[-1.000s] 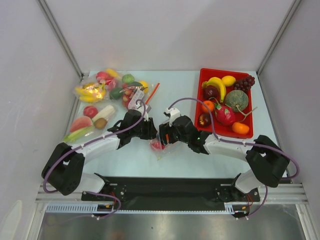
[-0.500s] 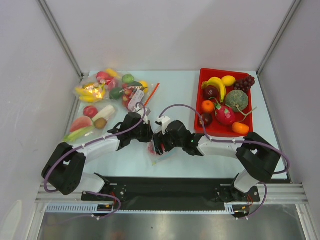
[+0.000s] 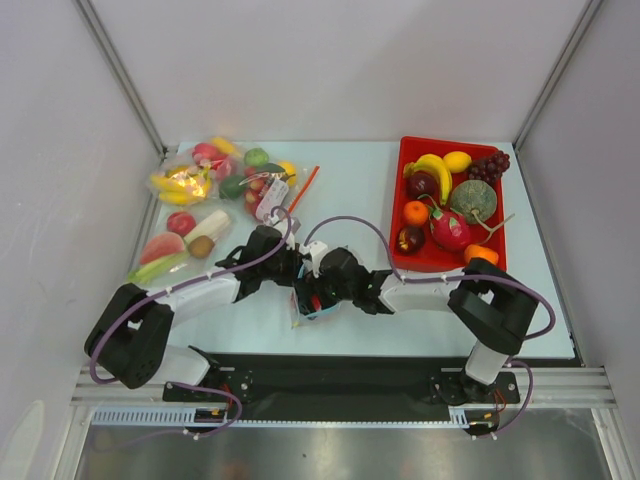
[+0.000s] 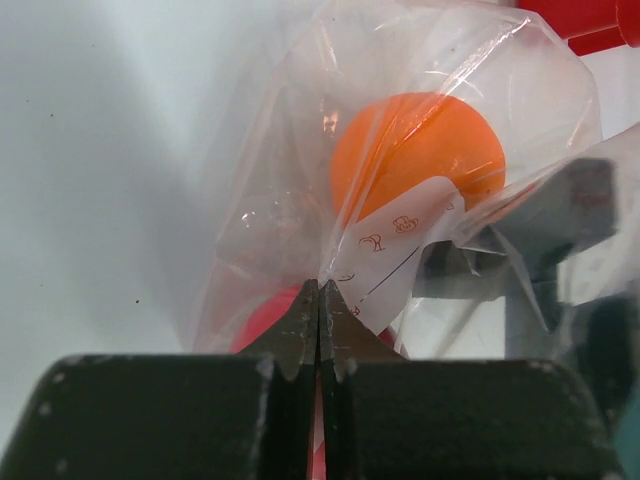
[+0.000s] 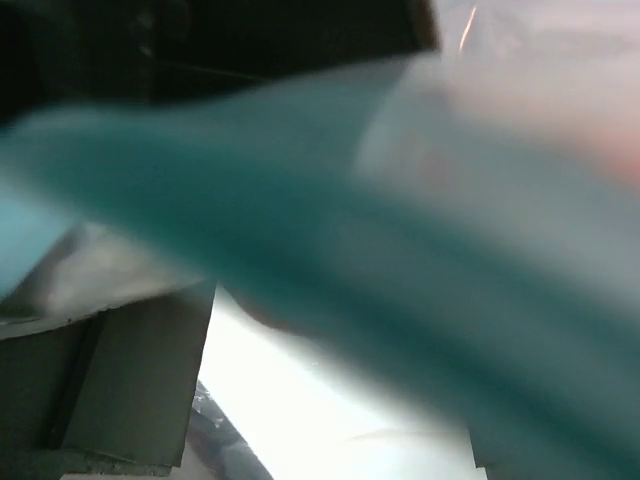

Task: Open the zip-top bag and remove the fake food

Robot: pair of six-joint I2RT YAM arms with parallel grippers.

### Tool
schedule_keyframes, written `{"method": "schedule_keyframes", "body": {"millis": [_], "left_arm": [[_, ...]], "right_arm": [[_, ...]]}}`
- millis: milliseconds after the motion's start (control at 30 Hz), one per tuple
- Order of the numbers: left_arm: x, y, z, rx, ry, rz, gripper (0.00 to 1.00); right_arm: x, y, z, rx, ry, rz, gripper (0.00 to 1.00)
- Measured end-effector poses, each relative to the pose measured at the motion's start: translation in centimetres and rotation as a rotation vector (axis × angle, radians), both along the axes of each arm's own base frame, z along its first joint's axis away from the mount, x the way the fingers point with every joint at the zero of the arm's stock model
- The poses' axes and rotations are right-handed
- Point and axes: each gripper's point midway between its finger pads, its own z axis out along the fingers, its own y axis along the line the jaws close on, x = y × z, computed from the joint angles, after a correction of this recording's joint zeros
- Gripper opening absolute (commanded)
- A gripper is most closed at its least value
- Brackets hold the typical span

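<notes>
From above, I see the zip-top bag (image 3: 312, 303) bunched at lower centre between the left gripper (image 3: 292, 272) and right gripper (image 3: 320, 285); I cannot tell its long axis. My left wrist view shows the jaws clamped on the bag's film, with an orange fruit (image 4: 415, 150) beyond them and a red fruit (image 4: 262, 318) lower left. My right wrist view gives only the blurred teal zip strip (image 5: 300, 260), slanting from upper left to lower right. That hand is wide open; I cannot tell whether it is moving.

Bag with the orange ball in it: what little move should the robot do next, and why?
Probably close the right claw on a fruit in the bag. The left claw is pinched shut on the zip-top bag beside the orange fruit, and the strip fills the right wrist view, so the right could then lift that fruit out.
</notes>
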Motion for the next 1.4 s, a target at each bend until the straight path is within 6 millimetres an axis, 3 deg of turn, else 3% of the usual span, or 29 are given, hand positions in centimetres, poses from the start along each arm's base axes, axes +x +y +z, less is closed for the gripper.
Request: {"method": "schedule_keyframes", "body": {"millis": [133,167,200,267,367,500,767,1000,1100,1200,1300,1400], "left_arm": [[-0.1,0.1,-0.2,0.0,0.003,0.002,0.0],[-0.1,0.1,-0.3,0.0,0.003,0.003,0.0],[-0.1,0.1,-0.3,-0.001,0.002,0.003,0.0],[-0.1,0.1,-0.2,-0.002,0.001,0.003,0.0],[-0.1,0.1,-0.2,-0.003,0.001,0.001,0.0],[0.2,0.3,-0.1,0.0,-0.01,0.005,0.0],[0.5,0.9,-0.2,0.023,-0.006,0.007,0.0],[0.5,1.0,-0.1,0.029,-0.004,0.003,0.0],[0.4,1.0,-0.2,0.036,-0.004,-0.001,0.0],[0.6,1.1,0.0,0.042,-0.008,-0.003,0.0],[0.8,1.0,0.2,0.044,-0.016,-0.005,0.0],[0.8,1.0,0.4,0.045,-0.018,-0.006,0.0]], "right_arm": [[-0.3,0.4,-1.0,-0.022,-0.013,-0.005,0.8],[-0.3,0.4,-0.9,-0.024,-0.022,-0.01,0.66],[-0.2,0.5,-0.9,-0.027,-0.034,-0.017,0.6],[-0.1,0.4,-0.9,-0.025,-0.052,-0.042,0.49],[-0.3,-0.6,-0.4,-0.03,-0.079,-0.067,0.4],[-0.7,-2.0,2.3,-0.018,-0.11,-0.078,0.36],[-0.9,-3.3,10.6,0.12,-0.189,-0.084,0.35],[-2.2,-4.8,14.2,0.193,-0.184,-0.068,0.35],[-2.2,-5.9,16.8,0.253,-0.205,-0.085,0.35],[-1.3,-8.0,20.1,0.312,-0.248,-0.132,0.36],[1.0,-11.2,22.8,0.336,-0.308,-0.225,0.35],[3.9,-15.6,23.7,0.307,-0.343,-0.359,0.34]]}}
